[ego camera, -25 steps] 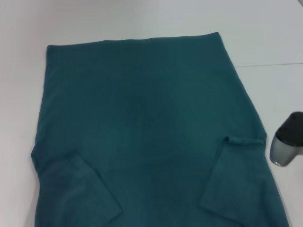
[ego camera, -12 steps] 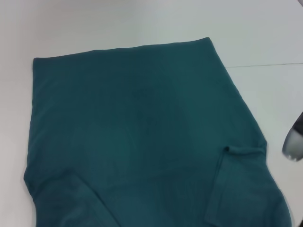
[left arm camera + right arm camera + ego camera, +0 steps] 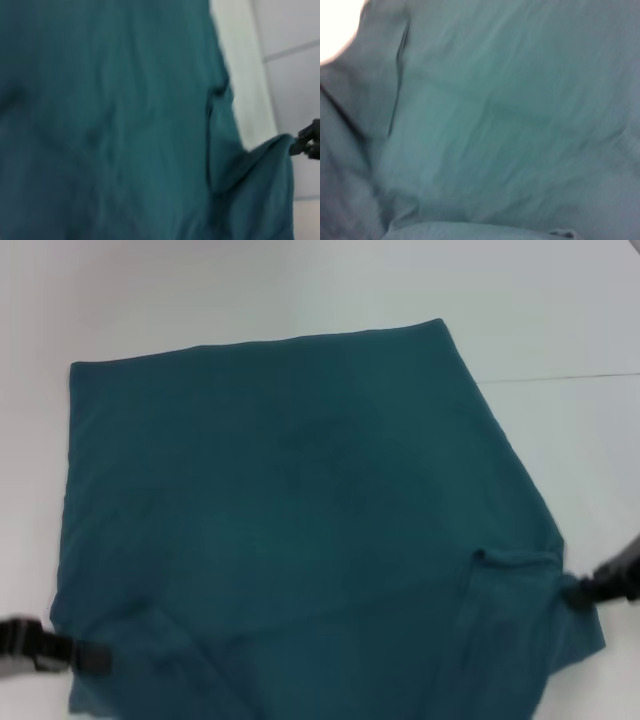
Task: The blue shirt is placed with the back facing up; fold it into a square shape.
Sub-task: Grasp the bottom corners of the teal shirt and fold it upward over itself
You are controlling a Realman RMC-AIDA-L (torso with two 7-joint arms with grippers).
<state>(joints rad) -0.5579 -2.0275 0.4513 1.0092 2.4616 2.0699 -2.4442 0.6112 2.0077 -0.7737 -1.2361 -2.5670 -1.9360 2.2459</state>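
The blue shirt (image 3: 290, 510) lies spread on the white table, plain side up, with both sleeves folded inward. My left gripper (image 3: 90, 656) is at the shirt's near left edge and is shut on the cloth there. My right gripper (image 3: 580, 591) is at the near right edge beside the folded sleeve (image 3: 500, 630), shut on the cloth. The left wrist view shows the shirt (image 3: 110, 120) drawn up into a peak at the right gripper (image 3: 300, 142). The right wrist view is filled with the shirt's cloth (image 3: 510, 115).
The white table (image 3: 300, 290) surrounds the shirt on the far side and on both sides. A thin seam line (image 3: 570, 377) crosses the table at the right.
Both grippers have come in to the shirt's near side edges, left and right. The right arm moved from beside the shirt to its edge, and the cloth there is now lifted.
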